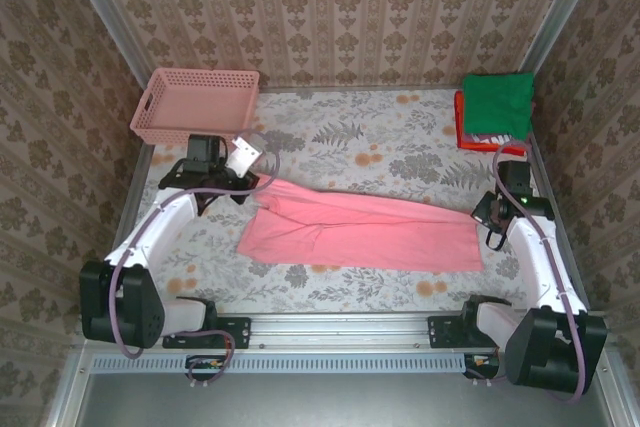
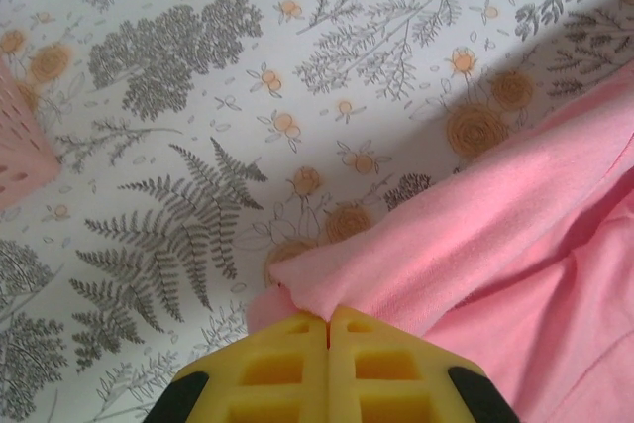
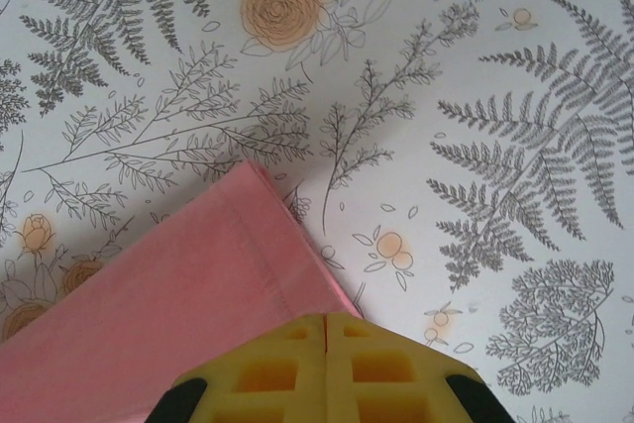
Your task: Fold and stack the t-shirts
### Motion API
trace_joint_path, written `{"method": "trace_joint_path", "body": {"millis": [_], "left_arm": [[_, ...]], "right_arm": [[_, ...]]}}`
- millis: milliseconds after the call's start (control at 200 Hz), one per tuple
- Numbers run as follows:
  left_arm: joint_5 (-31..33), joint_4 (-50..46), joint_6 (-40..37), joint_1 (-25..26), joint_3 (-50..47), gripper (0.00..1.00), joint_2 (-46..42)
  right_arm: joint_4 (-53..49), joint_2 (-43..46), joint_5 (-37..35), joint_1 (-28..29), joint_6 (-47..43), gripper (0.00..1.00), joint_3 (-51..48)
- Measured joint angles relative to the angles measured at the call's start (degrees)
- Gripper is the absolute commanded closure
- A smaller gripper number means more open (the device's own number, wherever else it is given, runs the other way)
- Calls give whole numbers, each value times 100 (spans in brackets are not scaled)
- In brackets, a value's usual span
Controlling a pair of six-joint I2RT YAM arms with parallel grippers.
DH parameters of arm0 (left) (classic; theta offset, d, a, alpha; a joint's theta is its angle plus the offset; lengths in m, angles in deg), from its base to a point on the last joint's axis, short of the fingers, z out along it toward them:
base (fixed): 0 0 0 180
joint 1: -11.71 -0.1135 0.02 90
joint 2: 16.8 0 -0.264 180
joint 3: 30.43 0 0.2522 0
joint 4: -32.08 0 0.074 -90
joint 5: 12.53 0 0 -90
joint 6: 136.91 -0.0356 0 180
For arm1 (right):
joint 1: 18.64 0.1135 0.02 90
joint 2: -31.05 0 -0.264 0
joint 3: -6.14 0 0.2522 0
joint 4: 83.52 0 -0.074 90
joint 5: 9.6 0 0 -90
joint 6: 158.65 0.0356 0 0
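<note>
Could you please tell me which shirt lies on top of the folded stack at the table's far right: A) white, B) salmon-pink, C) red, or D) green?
D: the green shirt lies uppermost, with the red shirt peeking out beneath its left edge.

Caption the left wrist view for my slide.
Corner of the pink shirt pinched in the left jaws over the flowered tablecloth, basket at frame edge.

I see the pink t-shirt (image 1: 365, 229) stretched across the worktop's middle, the left gripper (image 1: 260, 175) at its left end and the right gripper (image 1: 487, 222) at its right. A green t-shirt (image 1: 497, 102) tops the far right corner stack.
</note>
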Motion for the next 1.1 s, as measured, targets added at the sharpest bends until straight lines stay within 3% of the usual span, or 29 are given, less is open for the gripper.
{"method": "trace_joint_path", "body": {"millis": [385,1100], "left_arm": [[2,-151,-76,-52,-345,100,-282],[24,-824,-122,-55,-774,100,-754]], "right_arm": [[-251,553,33,-94,627,100,-492],[-173,225,203,-129,1161,100,-935]]}}
